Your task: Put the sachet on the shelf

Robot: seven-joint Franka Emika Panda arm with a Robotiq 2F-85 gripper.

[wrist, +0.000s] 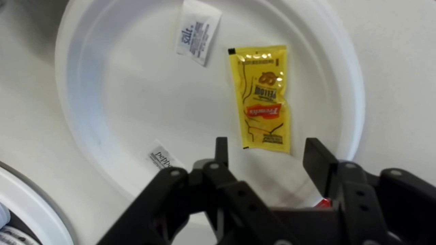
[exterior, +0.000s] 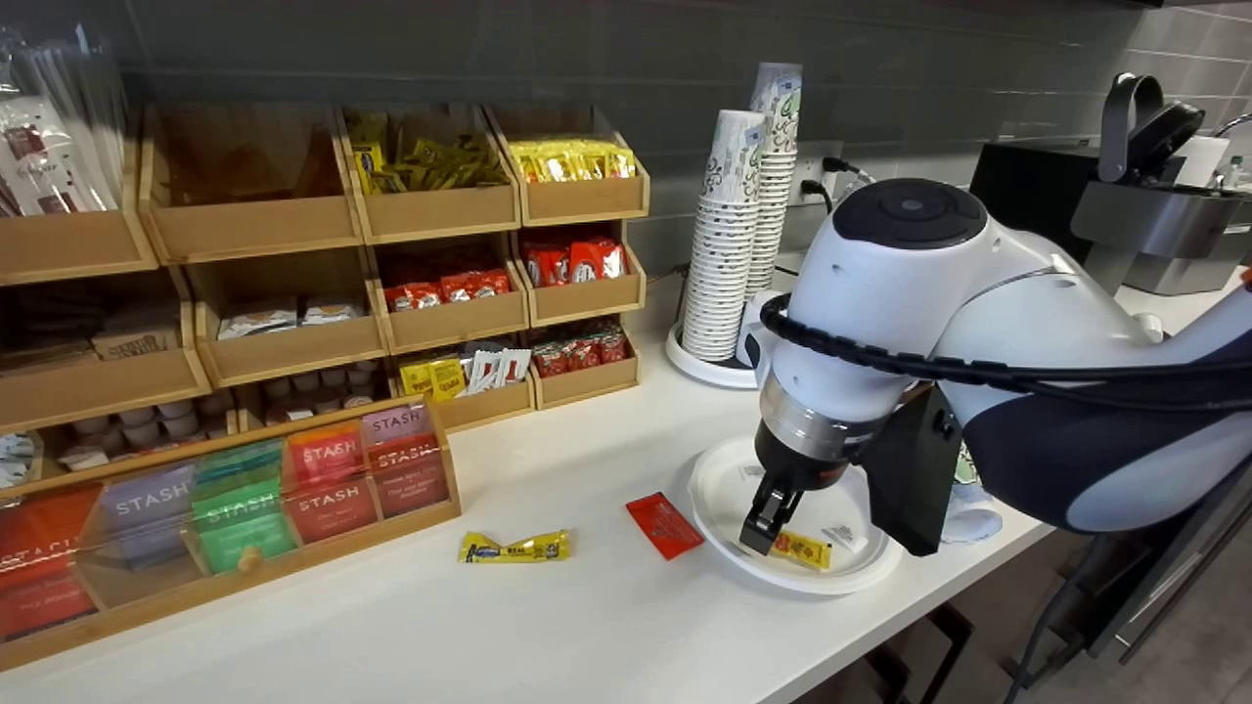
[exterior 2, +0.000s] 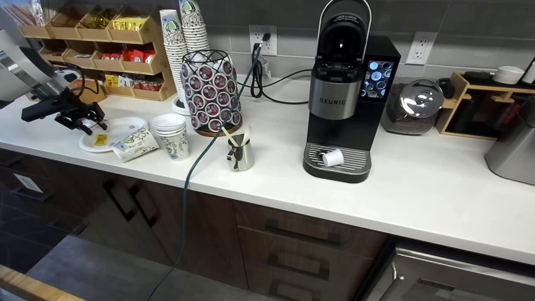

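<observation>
- The sachet [wrist: 262, 98] says "French's" and "YELLOW".
- One white packet [wrist: 198, 32] says "salt".
- The other white packet [wrist: 161, 155] says "peppe"; the end is hidden.
- Green, red and purple packets [exterior: 240, 536] in the tray [exterior: 399, 526] say "STASH".
- The coffee machine [exterior 2: 332, 100] says "KEURIG".
- The long yellow packet [exterior: 516, 549] says "REAL".

White counter [exterior 2: 434, 188] stands against grey tiled wall [exterior 2: 480, 46]; white outlet plate [exterior 2: 421, 48] sits above counter. Below counter: dark wood-grain cabinets [exterior 2: 209, 225], black handles [exterior 2: 303, 237]. Floor [exterior: 1198, 631] below counter shows grey.
</observation>
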